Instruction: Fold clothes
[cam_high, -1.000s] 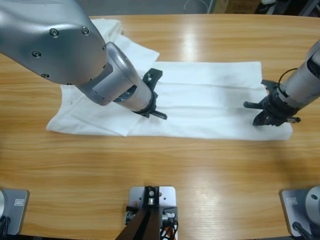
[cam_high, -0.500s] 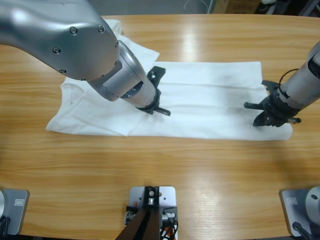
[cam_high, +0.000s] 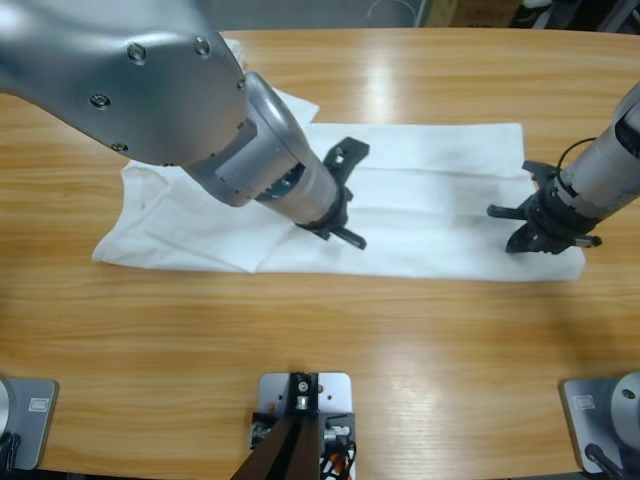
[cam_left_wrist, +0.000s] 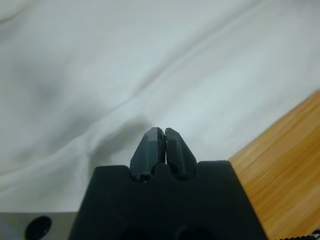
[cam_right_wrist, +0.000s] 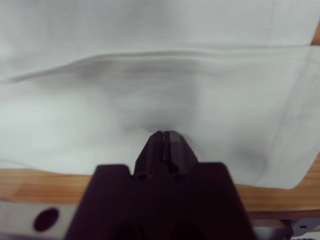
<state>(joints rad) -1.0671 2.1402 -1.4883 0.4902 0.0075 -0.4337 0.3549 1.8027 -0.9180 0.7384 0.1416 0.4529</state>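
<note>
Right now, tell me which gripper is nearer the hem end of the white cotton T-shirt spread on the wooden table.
The right gripper is nearer: it sits at the white cotton T-shirt's hem end. The left gripper hangs over the shirt's middle.

Soft matt white cloth T-shirt (cam_high: 420, 215) on glossy, grained wooden table (cam_high: 400, 340).
</note>
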